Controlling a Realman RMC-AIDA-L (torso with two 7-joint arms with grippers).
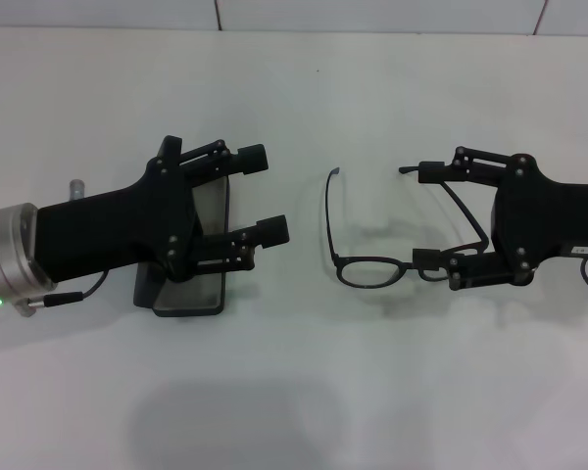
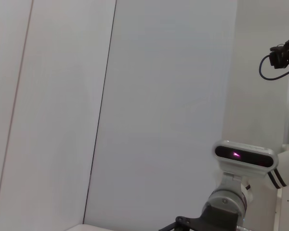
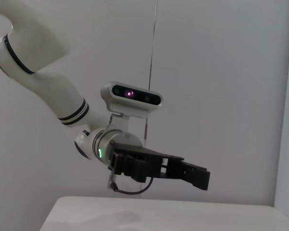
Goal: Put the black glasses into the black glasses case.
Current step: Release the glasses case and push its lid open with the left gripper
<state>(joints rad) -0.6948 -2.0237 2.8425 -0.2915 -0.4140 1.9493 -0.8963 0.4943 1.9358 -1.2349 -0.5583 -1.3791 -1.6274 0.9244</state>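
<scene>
- The black glasses lie on the white table in the head view, front frame toward the near edge and both temple arms unfolded, pointing away from the robot.
- The right gripper comes in from the right — its jaws are spread wide. The far finger sits by the tip of one temple arm; the near finger is at the frame's middle, by the bridge. I cannot tell whether either finger touches the glasses.
- The black glasses case lies on the table to the left of the glasses, well apart from them, and is mostly hidden under the left arm. Whether it is open is not clear.
- The left gripper hovers over the case with its jaws spread, holding nothing, fingertips pointing toward the glasses.
- In the right wrist view the left gripper hangs above the table with its wrist camera on top — no glasses or case appear there.
</scene>
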